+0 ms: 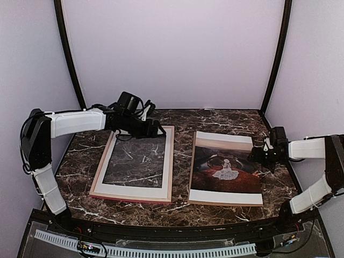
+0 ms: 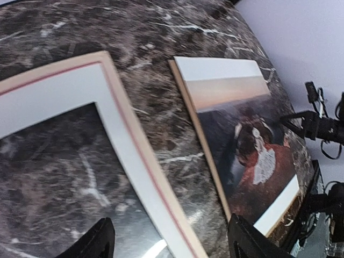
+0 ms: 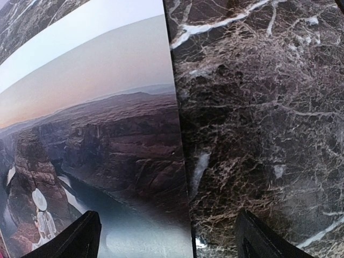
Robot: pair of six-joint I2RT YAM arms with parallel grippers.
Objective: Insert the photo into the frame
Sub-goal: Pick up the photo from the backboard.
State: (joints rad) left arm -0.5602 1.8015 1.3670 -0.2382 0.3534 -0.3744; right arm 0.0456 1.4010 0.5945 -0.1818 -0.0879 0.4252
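Observation:
The frame, thin pink moulding round a white mat, lies flat on the left of the marble table. Right of it lies the photo, face up, with a white-dressed figure on red-black ground. My left gripper hovers open over the frame's far right corner. In the left wrist view that gripper spans the frame's right rail, nothing gripped. My right gripper is open at the photo's right edge. The right wrist view has the gripper straddling the edge of the photo, one finger over print, one over marble.
A thin tan board edge shows under the photo along its left side. The white mat sits inside the frame, marble showing through its window. Bare marble separates frame and photo. Walls close in the back and sides.

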